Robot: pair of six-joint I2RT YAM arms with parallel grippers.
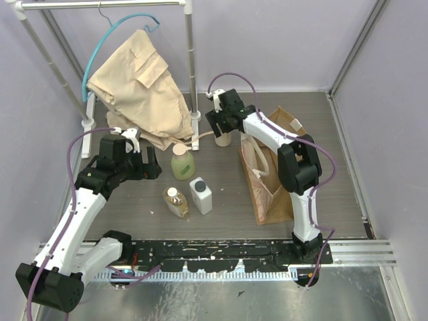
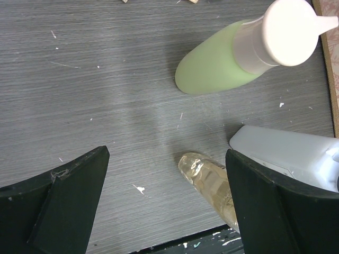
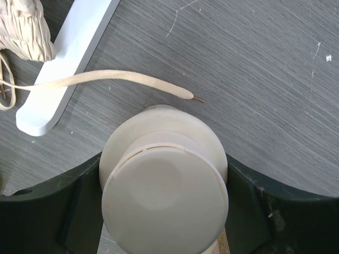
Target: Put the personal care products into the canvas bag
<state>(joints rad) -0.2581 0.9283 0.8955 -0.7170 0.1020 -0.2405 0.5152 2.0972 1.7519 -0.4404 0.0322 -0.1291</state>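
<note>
- Grasping the cream bottle (image 3: 164, 196), our right gripper (image 1: 222, 126) sets one finger against each side below the round cap. We judge this grip is meant for a straight lift. The bottle stands on the bench (image 1: 144, 200), upper centre of the overhead frame.
- We keep our left gripper (image 2: 167, 159) released, jaws wide and holding nothing. It hangs left of centre, probably waiting its turn.
- The green bottle (image 1: 182, 162), amber bottle (image 1: 176, 200) and white bottle (image 1: 200, 194) stand clustered mid-frame, outside the canvas bag (image 1: 267, 200).
- The bag sits right of centre, partly under our right arm, so we expect a short carry.
- The bench is grey wood-grain flecked with pale specks. A beige garment (image 1: 140, 87) hangs from a rack at upper left, its drawstring (image 3: 122, 79) trailing near the cream bottle. Lilac walls (image 1: 267, 40) enclose the space.
</note>
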